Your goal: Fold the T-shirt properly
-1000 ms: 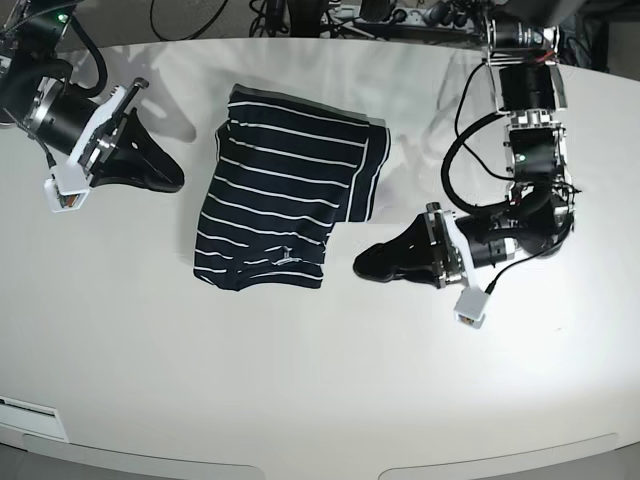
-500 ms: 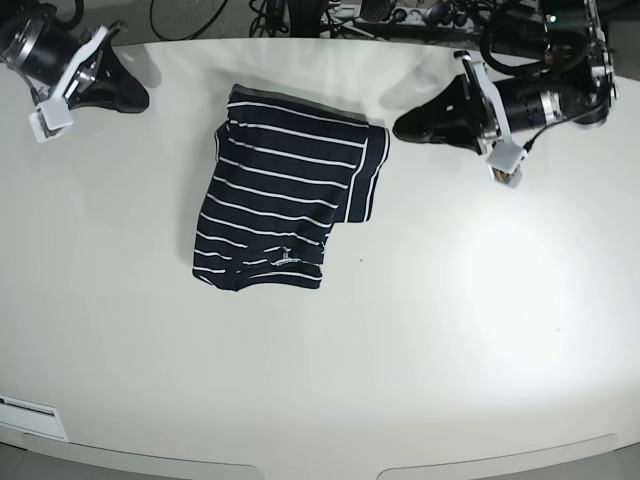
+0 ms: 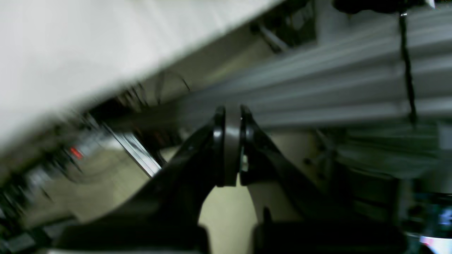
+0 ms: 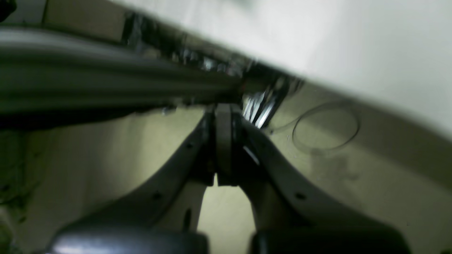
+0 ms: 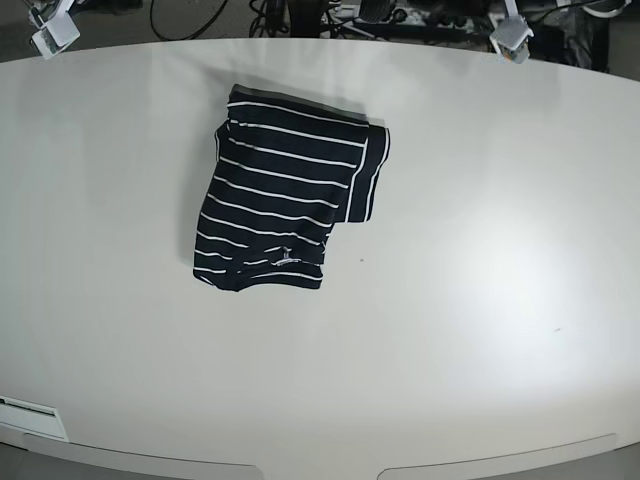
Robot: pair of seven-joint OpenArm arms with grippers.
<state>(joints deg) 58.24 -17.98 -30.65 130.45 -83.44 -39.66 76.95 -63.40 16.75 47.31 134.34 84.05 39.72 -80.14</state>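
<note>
The T-shirt [image 5: 285,205] lay folded into a rough rectangle on the white table [image 5: 480,300], up toward eleven o'clock from the table's middle, one sleeve edge jutting at its three o'clock side. The left gripper [image 3: 229,120] and the right gripper [image 4: 222,113] were both clenched on nothing, off the tabletop.

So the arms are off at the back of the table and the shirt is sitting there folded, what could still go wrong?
1. The shirt is not a tidy rectangle: one folded layer sticks out on the right side, so the fold may count as uneven.
2. Both wrist views are blurred and face away from the table; neither shows the shirt, so only the base view can check it.
</note>
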